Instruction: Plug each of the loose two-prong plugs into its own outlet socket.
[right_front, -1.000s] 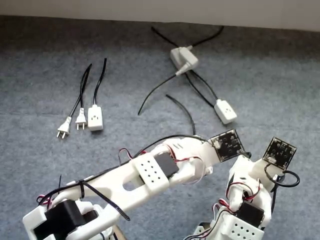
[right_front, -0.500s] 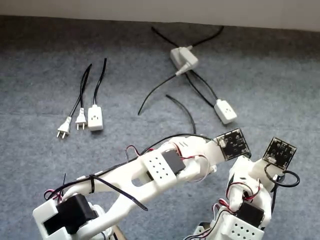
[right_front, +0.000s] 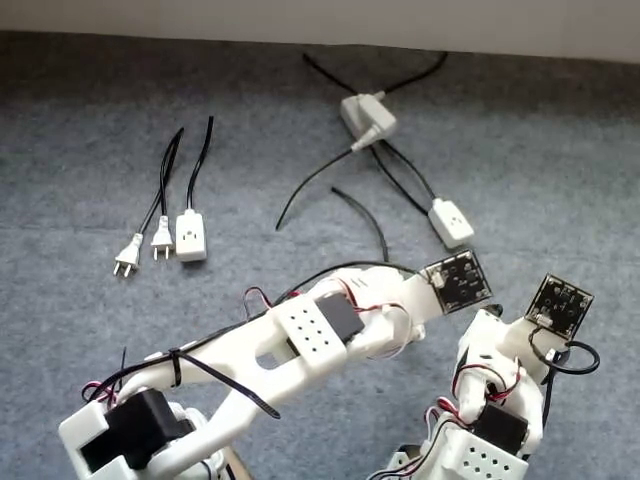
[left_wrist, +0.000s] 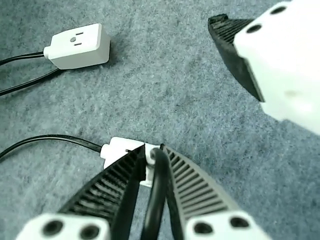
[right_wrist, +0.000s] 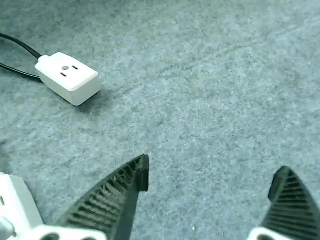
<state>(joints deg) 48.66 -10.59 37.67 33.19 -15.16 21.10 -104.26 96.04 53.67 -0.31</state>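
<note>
Left gripper (left_wrist: 153, 156): jaws drawn almost together, nipping the black cord of a white plug (left_wrist: 120, 149) at their tips; the cord (left_wrist: 45, 141) of this plug trails off over the carpet (left_wrist: 165, 85).
Right gripper (right_wrist: 212, 172): jaws spread wide with nothing between them, poised over bare carpet.
Near socket (left_wrist: 77, 46): a white block lying face up on the carpet, well apart from the held plug. In the high view it lies just beyond the two wrists (right_front: 452, 222), and the right wrist view also shows it (right_wrist: 67, 77).
Far socket (right_front: 355, 108): a white block near the far edge of the carpet. A second plug (right_front: 380, 122) sits against it, and whether that plug is fully seated cannot be told.
Side socket (right_front: 190, 233): lies to the left, apart from both arms.
Outer loose plug (right_front: 127, 255) and inner loose plug (right_front: 161, 238): side by side just beside the side socket, neither inserted.
Left arm (right_front: 300, 345): stretched from the near left corner toward the middle.
Right arm (right_front: 490, 400): folded at the near right.
</note>
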